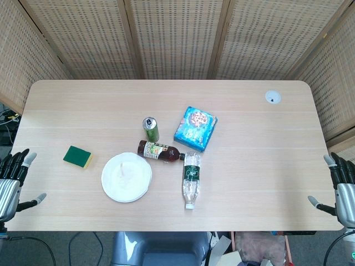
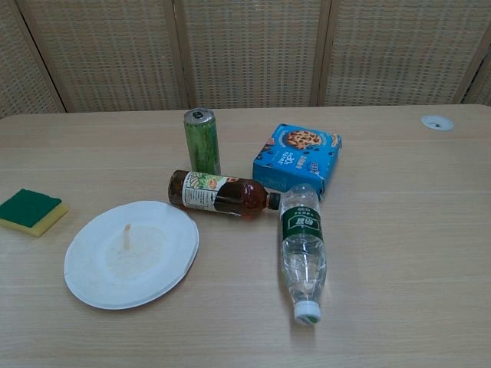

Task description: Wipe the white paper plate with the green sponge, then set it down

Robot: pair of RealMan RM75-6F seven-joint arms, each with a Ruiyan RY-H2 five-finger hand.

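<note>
The white paper plate (image 1: pixel 126 177) lies flat on the wooden table (image 1: pixel 260 155) near its front edge, left of centre, with a faint brownish smear on its inner surface. The green sponge (image 1: pixel 77 157), green side up over a yellow layer, rests on the table to the left of the plate, a little apart from it and touching nothing. Neither hand has hold of anything: the left hand (image 1: pixel 14 180) hangs off the table's left edge with its fingers apart and empty, and the right hand (image 1: pixel 339 185) sits likewise at the right edge, fingers spread and empty; the chest view shows neither. Just behind the plate a brown sauce bottle (image 1: pixel 160 151) lies on its side, with a green can (image 1: pixel 151 129) upright behind it. A clear water bottle (image 1: pixel 191 178) lies to the plate's right, cap toward the front edge, and a blue cookie box (image 1: pixel 195 128) sits behind that bottle.
</note>
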